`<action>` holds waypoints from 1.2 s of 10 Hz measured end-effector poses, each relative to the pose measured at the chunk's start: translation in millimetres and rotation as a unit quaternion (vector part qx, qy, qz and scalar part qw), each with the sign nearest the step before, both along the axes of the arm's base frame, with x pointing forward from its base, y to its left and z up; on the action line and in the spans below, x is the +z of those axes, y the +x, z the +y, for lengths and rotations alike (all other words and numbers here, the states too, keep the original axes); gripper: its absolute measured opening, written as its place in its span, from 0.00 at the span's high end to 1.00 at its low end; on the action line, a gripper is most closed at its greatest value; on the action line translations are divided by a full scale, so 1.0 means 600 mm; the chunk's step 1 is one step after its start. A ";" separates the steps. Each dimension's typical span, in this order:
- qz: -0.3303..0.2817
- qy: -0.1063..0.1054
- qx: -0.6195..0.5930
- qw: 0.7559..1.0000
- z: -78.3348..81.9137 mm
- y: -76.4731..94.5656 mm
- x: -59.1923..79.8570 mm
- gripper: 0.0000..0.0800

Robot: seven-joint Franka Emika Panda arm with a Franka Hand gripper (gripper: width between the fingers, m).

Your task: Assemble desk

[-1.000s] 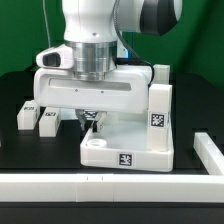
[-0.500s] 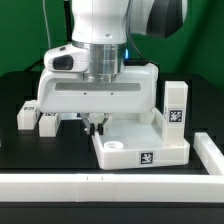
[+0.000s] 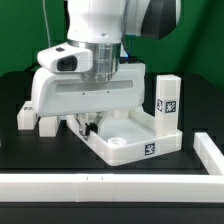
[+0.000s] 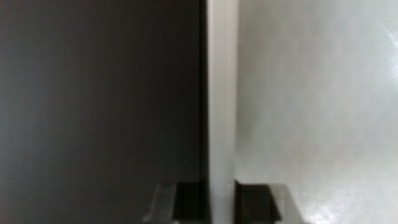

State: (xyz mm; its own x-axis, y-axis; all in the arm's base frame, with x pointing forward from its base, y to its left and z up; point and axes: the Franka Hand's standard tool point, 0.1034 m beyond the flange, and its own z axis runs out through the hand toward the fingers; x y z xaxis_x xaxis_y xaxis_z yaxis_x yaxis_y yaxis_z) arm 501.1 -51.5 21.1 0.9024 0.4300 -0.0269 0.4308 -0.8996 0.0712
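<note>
A long white border wall runs along the near edge and turns up the exterior view's right. Two loose legs lie at the exterior view's left, just beside my wide wrist housing, which hides much of what is behind it. The table is black, with a green backdrop behind.

The desk top lies flat near the middle of the table, turned at a slant. It is a white tray with a round socket and a tag on its near wall. An upright leg with a tag stands at its right corner. My gripper is clenched on the top's thin rim, and in the wrist view that edge runs straight between my fingers.
</note>
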 end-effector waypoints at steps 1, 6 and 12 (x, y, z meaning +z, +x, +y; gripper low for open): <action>0.002 -0.005 0.063 0.998 0.016 0.012 0.002 0.92; 0.014 -0.025 0.250 0.968 0.045 0.047 0.008 0.92; 0.037 -0.042 0.412 0.909 0.043 0.058 0.012 0.92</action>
State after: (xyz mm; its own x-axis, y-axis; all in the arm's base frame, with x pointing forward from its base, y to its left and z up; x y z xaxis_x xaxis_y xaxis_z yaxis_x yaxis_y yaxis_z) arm 536.1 -25.9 28.5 0.2691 0.9530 -0.1390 0.9627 -0.2618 0.0685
